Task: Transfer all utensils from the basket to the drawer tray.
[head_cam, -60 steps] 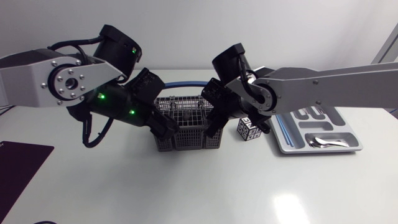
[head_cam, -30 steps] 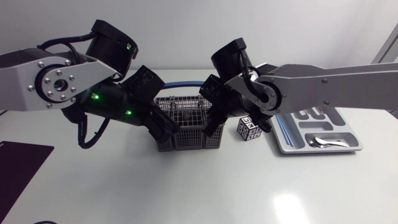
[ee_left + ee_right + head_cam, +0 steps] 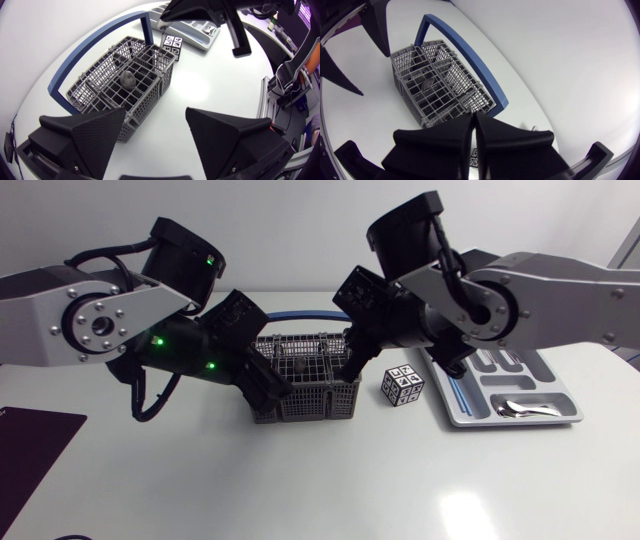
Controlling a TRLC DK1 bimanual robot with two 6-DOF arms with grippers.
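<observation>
Head view: wire basket (image 3: 318,402) with blue handle (image 3: 300,314) sits centre frame, drawer tray (image 3: 468,413) at right. One spoon (image 3: 520,409) lies in the tray's front slot. Left gripper (image 3: 268,388) is at the basket's left front corner, fingers wide apart, with that corner just ahead of the gap. Right gripper (image 3: 349,370) is over the basket's right edge, fingers pressed together. Left wrist view: a spoon bowl (image 3: 128,79) shows inside a basket compartment. Marker cube (image 3: 402,387) stands between basket and tray. Dark mat (image 3: 30,455) at lower left.
</observation>
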